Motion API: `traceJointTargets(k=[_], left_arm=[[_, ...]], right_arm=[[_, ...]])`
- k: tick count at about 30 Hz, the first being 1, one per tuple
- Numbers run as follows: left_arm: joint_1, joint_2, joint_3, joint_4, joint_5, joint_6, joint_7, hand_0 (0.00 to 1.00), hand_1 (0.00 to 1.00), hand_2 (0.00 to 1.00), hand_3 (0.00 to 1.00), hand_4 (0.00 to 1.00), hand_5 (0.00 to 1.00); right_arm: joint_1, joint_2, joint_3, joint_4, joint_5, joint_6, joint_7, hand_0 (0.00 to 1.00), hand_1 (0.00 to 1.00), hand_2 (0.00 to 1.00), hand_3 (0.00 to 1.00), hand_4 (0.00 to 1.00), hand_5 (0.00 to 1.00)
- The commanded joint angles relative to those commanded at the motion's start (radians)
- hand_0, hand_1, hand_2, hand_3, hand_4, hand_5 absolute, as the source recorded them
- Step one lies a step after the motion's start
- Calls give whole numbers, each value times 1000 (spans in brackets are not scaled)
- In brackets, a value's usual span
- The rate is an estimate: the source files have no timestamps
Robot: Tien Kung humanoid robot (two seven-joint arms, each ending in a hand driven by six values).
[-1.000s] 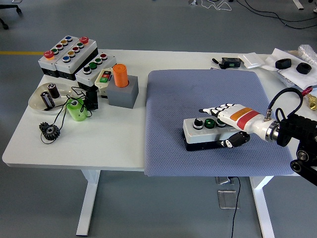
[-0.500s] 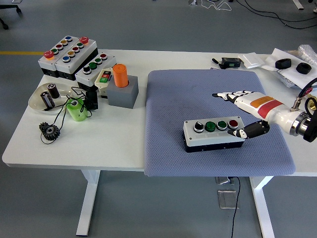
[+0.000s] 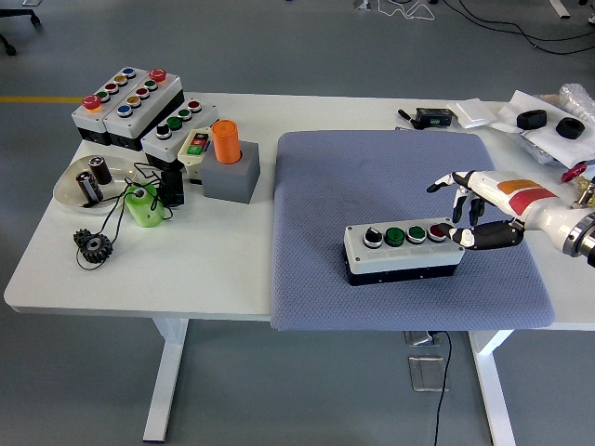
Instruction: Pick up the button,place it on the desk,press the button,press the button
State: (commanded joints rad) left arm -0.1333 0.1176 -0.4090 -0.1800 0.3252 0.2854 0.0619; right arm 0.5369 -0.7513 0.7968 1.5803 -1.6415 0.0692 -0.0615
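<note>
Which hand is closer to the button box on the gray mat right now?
The right hand. It sits at the right end of the button box, thumb tip beside the red button, fingers curling closed and holding nothing. The left hand is out of view.

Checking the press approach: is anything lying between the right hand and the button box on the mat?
Nothing visible. The right hand sits just right of the button box on the blue mat, its thumb tip at the box's right end.

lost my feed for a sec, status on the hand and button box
Right hand closing, thumb at the button box's right end. Box flat on the blue mat. Left hand out of view. Nothing blocking.
</note>
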Motion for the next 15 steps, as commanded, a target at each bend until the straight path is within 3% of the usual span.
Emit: traceJointTargets(k=[5, 15], left_arm=[[4, 0, -3, 0, 6, -1, 0, 647, 698, 690, 497, 315, 998], [5, 1, 13, 0, -9, -2, -4, 646, 698, 690, 497, 314, 998]], right_arm=[[1, 3, -18, -7, -3, 31, -20, 2, 2, 65, 701, 581, 364], [-2, 11, -26, -41, -17, 30, -28, 2, 2, 64, 704, 568, 409]])
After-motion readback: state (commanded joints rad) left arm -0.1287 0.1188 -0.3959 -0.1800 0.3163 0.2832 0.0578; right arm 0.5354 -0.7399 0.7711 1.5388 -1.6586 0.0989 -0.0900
